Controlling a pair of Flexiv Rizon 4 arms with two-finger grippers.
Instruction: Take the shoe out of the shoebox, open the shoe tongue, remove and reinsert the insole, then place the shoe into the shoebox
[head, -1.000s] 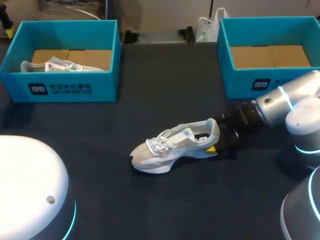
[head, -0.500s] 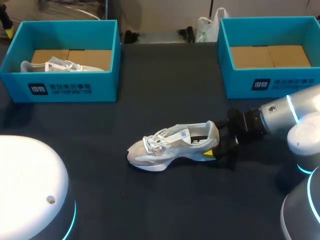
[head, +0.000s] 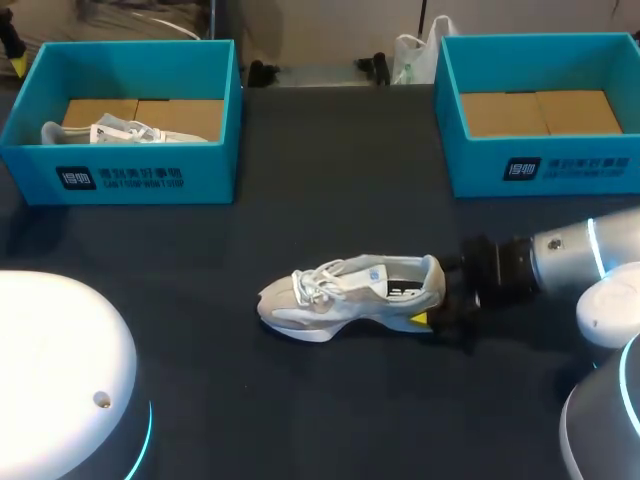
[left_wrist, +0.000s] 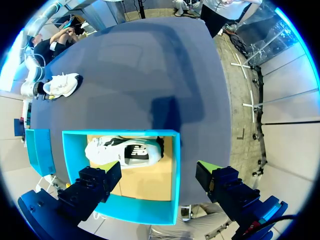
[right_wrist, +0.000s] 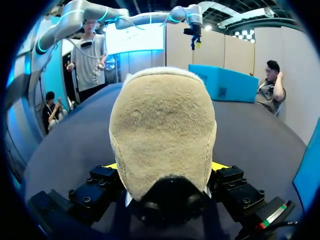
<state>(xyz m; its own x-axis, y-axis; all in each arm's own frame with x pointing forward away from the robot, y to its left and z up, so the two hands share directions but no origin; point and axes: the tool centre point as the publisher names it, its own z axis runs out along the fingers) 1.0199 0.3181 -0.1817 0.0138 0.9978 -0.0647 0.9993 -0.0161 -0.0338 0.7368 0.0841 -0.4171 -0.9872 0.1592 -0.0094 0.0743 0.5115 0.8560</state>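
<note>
So the right gripper (right_wrist: 165, 167) has its yellow tips clamped on either side of the heel (right_wrist: 162, 145) of the shoe (head: 345, 295). The shoe sits sole-down near the middle of the table (head: 330, 180), toe pointing toward my left side. Looks to me like the shoe is out and the tongue (head: 375, 268) is up next. Tip: keep that heel pinched and the sole flat so the shoe can't skid, then pull the tongue up and toward the toe, not sideways.

The left gripper (left_wrist: 160, 185) hangs with fingers wide apart, holding nothing, over the left shoebox (head: 150, 170), which has a second shoe (left_wrist: 122, 152) in it. It's well apart from the action, so it has to come over first. The right shoebox (head: 540, 165) shows only its cardboard bottom.
</note>
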